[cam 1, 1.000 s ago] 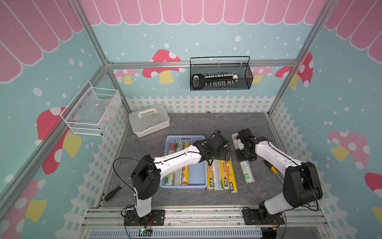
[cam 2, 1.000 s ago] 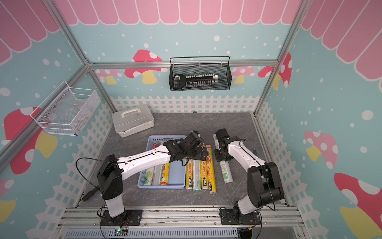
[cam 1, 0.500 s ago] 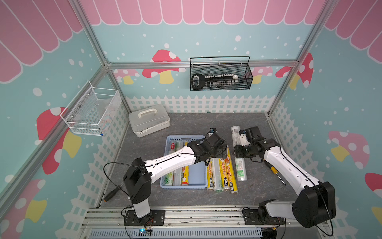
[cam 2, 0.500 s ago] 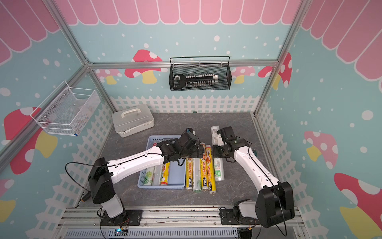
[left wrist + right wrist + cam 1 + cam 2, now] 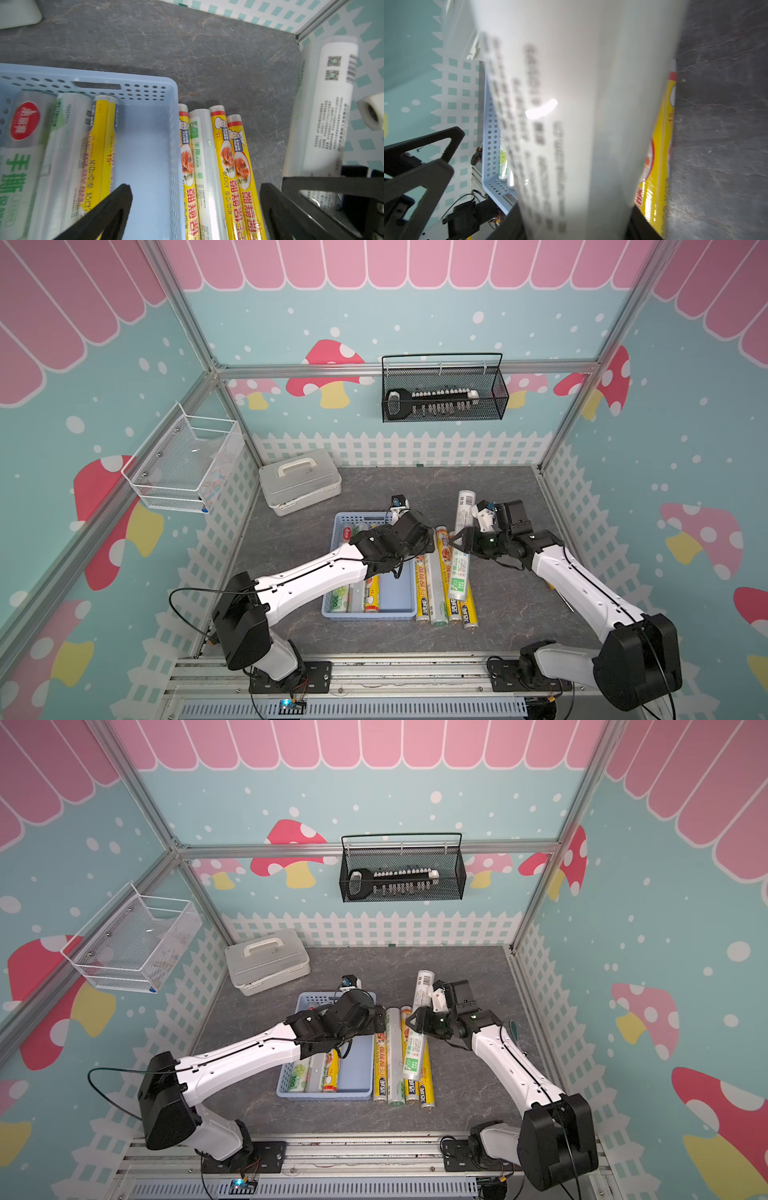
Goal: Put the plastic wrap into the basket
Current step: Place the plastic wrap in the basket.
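Fingers of the right gripper point(image 5: 459, 545) are clamped around a silvery-white roll of plastic wrap point(image 5: 460, 572) at about mid-length (the right wrist view is almost filled by its blurred print point(image 5: 571, 104)). This roll is lifted off the table point(image 5: 374, 489) and tilted. Its barcode end points toward the back fence. In both top views its near end hangs over a row of four rolls point(image 5: 436, 597) lying side by side on the table, just beside the right wall of the light blue basket point(image 5: 370, 616): yellow, silvery, yellow, yellow.

Fingers of the left gripper point(image 5: 195, 187) stand wide apart and hold nothing. In the left wrist view they straddle the basket's wall point(image 5: 174, 145) and that row point(image 5: 204, 166).

Inside the basket, three rolls lie lengthwise in its left half: a white-green one with a red logo point(image 5: 18, 155), a silvery one point(image 5: 62, 155) and a yellow one point(image 5: 99, 145).

Farther out, a white lidded box with a handle point(image 5: 299, 481) sits near the table's back left corner. A black wire-mesh basket point(image 5: 442, 389) hangs on the back wall and a white wire basket point(image 5: 183, 464) on the left wall.
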Action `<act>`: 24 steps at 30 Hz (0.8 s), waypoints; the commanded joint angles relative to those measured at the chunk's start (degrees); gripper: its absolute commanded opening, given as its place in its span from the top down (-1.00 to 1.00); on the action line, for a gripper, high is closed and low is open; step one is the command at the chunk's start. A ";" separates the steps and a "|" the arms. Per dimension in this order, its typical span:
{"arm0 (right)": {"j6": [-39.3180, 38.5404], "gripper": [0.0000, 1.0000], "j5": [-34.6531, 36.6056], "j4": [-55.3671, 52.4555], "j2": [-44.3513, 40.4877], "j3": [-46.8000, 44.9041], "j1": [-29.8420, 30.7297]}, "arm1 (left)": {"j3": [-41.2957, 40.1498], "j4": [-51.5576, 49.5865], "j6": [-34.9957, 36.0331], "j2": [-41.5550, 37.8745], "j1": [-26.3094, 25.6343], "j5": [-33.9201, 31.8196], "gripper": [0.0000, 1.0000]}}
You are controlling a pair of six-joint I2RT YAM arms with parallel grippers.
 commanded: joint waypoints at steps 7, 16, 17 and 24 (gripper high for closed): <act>6.45 0.47 -1.09 8.84 8.14 8.03 11.08 | -7.71 1.47 -3.74 -8.16 4.04 -3.23 -0.98; 14.20 0.46 8.19 9.83 15.78 13.28 21.53 | -17.94 1.42 -4.97 -17.33 8.83 -3.39 -0.98; 14.16 0.46 9.00 8.75 16.92 14.74 22.49 | -18.75 1.42 -4.98 -18.19 9.46 -2.94 -0.98; 13.50 0.46 14.43 4.20 23.90 21.96 28.00 | -22.07 1.44 -5.17 -22.85 10.89 -3.50 -0.98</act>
